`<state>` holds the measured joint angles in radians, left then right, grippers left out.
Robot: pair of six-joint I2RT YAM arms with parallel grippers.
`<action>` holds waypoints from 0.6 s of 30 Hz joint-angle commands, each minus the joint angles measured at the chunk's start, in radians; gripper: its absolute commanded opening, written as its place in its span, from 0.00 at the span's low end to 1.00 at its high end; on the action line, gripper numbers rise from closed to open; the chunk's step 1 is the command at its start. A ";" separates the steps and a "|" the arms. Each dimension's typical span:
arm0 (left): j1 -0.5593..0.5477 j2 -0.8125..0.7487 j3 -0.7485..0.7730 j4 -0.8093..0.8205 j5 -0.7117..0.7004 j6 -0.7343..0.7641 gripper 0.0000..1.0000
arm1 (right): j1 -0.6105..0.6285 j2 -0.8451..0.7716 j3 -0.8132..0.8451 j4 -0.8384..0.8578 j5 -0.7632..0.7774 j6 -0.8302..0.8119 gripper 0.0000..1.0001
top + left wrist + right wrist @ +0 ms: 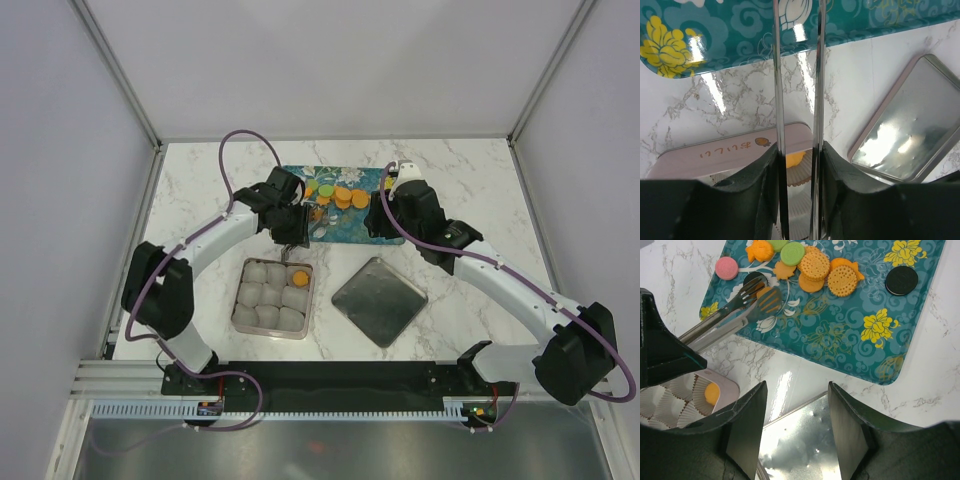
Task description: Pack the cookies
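Several cookies, mostly orange with black, pink and green ones, lie on the teal flowered tray, which the top view shows too. My left gripper is shut on metal tongs. The tong tips reach over the tray's left part, and an orange cookie shows between them. One orange cookie sits in a paper cup in the pink tin. My right gripper is open and holds nothing. It hangs above the tray, near its front edge.
The tin holds several white crinkled paper cups. The metal lid lies flat to the right of the tin. White walls and a metal frame enclose the marble table. Both arms arch over the table from its near edge.
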<state>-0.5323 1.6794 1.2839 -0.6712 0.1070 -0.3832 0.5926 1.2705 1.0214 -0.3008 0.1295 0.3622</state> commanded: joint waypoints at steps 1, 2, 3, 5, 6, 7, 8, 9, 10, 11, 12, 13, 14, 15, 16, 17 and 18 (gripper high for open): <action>0.002 -0.076 0.040 0.021 0.006 0.037 0.38 | -0.002 -0.019 -0.001 0.028 0.010 -0.011 0.60; 0.000 -0.081 0.038 0.021 0.008 0.035 0.37 | -0.001 -0.017 -0.001 0.028 0.010 -0.011 0.60; 0.000 -0.086 0.037 0.021 0.008 0.033 0.37 | -0.002 -0.017 -0.003 0.028 0.010 -0.012 0.60; 0.000 -0.095 0.032 0.018 0.008 0.033 0.37 | -0.002 -0.016 -0.001 0.028 0.010 -0.011 0.60; 0.000 -0.098 0.032 0.016 0.008 0.033 0.37 | -0.002 -0.016 -0.001 0.028 0.010 -0.011 0.60; 0.000 -0.099 0.032 0.015 0.010 0.033 0.37 | -0.002 -0.016 -0.003 0.028 0.010 -0.011 0.60; 0.000 -0.107 0.029 0.013 0.010 0.033 0.37 | -0.002 -0.016 -0.003 0.028 0.010 -0.009 0.60; 0.000 -0.113 0.026 0.010 0.010 0.033 0.36 | -0.002 -0.016 -0.003 0.028 0.009 -0.011 0.60; 0.000 -0.122 0.023 0.009 0.010 0.033 0.36 | -0.002 -0.016 -0.003 0.026 0.010 -0.011 0.60; 0.000 -0.142 0.012 0.004 0.008 0.032 0.36 | -0.002 -0.016 -0.001 0.026 0.012 -0.012 0.60; 0.000 -0.158 0.005 0.001 0.011 0.027 0.36 | -0.002 -0.014 -0.001 0.028 0.012 -0.012 0.60; 0.000 -0.173 -0.004 0.001 0.014 0.024 0.36 | -0.002 -0.013 -0.001 0.028 0.012 -0.011 0.60; 0.000 -0.206 -0.021 -0.005 0.016 0.020 0.36 | -0.002 -0.011 0.000 0.028 0.010 -0.011 0.60; 0.000 -0.224 -0.032 -0.008 0.017 0.017 0.36 | -0.002 -0.010 0.000 0.028 0.010 -0.011 0.60; 0.000 -0.240 -0.044 -0.014 0.019 0.014 0.36 | -0.001 -0.008 0.000 0.026 0.007 -0.009 0.60; -0.001 -0.263 -0.069 -0.021 0.017 0.010 0.36 | -0.002 -0.007 0.002 0.028 0.007 -0.009 0.60; -0.001 -0.300 -0.081 -0.034 0.016 0.007 0.36 | -0.002 -0.007 0.002 0.028 0.005 -0.009 0.60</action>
<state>-0.5323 1.4780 1.2316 -0.6865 0.1085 -0.3836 0.5926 1.2709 1.0214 -0.3004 0.1314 0.3622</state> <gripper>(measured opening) 0.370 0.600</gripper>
